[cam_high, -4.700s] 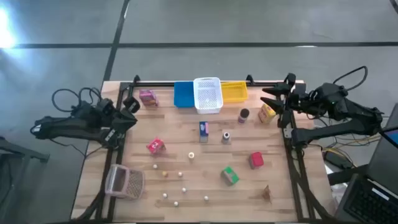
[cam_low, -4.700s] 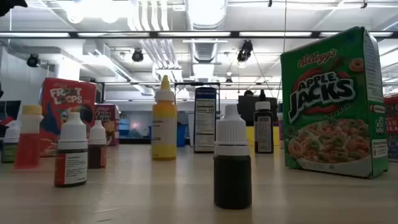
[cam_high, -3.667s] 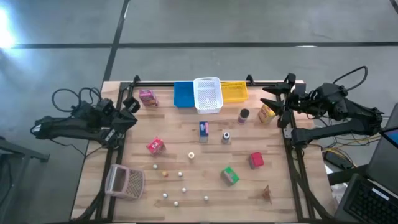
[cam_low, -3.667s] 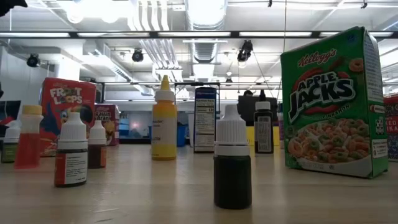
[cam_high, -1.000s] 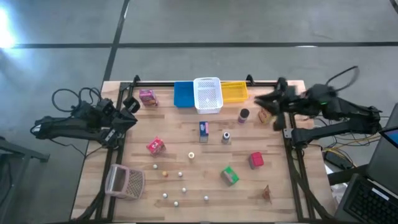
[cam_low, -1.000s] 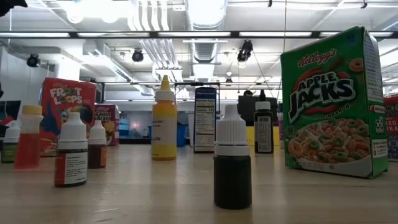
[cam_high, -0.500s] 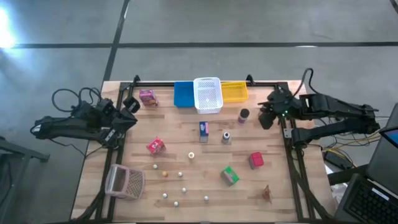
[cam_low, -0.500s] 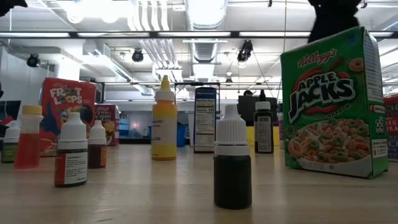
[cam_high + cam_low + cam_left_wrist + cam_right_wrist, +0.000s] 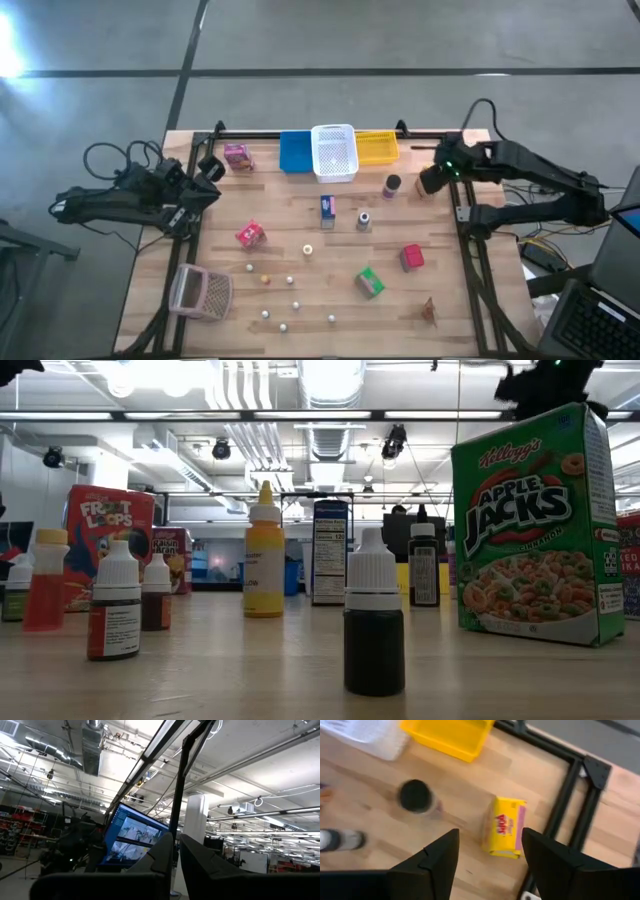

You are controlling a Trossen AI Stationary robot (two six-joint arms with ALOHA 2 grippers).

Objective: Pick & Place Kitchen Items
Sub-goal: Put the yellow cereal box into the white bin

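- Right gripper, in the high view, hangs over the table's back right corner, covering the yellow box there; the left gripper waits at the left edge.
- Low view: a dark arm part shows above the Apple Jacks box.
- Left wrist view: fingers pressed together, aimed at the ceiling.
- Right wrist view: fingers spread apart above the yellow box, which stands upright, beside a dark jar.

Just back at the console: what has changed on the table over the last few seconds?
The right claw swung in from the table's right edge, opened, and now hovers over the yellow box, holding nothing. The left claw stayed shut at the left edge; no item moved.
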